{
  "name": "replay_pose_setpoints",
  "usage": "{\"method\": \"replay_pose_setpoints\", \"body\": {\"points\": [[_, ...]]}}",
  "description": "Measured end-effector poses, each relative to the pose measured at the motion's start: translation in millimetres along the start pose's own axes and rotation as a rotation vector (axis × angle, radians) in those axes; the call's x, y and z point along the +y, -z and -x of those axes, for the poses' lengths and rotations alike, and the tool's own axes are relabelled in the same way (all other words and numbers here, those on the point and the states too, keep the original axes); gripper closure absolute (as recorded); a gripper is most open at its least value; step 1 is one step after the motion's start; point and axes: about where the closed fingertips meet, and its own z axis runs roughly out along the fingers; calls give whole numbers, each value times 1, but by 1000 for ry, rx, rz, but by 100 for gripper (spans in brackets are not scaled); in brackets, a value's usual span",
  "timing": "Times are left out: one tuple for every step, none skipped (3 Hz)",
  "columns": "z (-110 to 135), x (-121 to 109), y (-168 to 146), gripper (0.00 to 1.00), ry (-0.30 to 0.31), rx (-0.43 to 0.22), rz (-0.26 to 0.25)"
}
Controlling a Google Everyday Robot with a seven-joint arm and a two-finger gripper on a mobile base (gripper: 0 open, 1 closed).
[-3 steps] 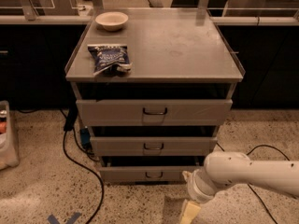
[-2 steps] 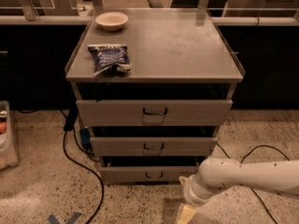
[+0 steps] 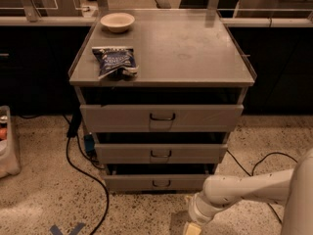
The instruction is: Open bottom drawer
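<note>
Arm point(image 3: 244, 192) has shifted a bit left and lower since the earlier frames. The gripper point(image 3: 191, 228) now sits at the bottom edge of the frame, right of centre, low over the floor and apart from the cabinet front. Only its pale tan tip shows; can't tell if it is spread or pressed together.

Arm shell is smooth, white, rounded plastic, with a ribbed collar at the wrist.

The bottom drawer point(image 3: 127, 182) is in the lower centre, the slimmest of three matte grey metal fronts, with a small dark loop handle point(image 3: 161, 183) at its middle. It juts slightly forward under a dark gap. The middle drawer point(image 3: 195, 153) above is wider, and the top drawer point(image 3: 205, 117) is widest and tallest. Both have the same loop pulls.

The cabinet top point(image 3: 195, 48) is flat, dull grey sheet with a low raised lip. On it are a shallow cream bowl point(image 3: 117, 21), upper left, and a crinkled dark blue snack bag point(image 3: 115, 61) near the front left edge.

The floor point(image 3: 44, 199) is speckled beige terrazzo. A black cable point(image 3: 83, 170) snakes down the left side of the cabinet. A blue tape mark point(image 3: 66, 229) sits at the lower left. Dark counters run behind, and a pale bin point(image 3: 7, 146) is at the left edge.
</note>
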Motion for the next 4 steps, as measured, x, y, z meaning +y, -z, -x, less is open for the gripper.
{"method": "replay_pose_setpoints", "body": {"points": [[-4, 11, -22, 0, -4, 4, 28], [-11, 37, -76, 0, -16, 2, 72], [-10, 43, -158, 0, 11, -48, 61], [-6, 52, -216, 0, 48, -65, 68]]}}
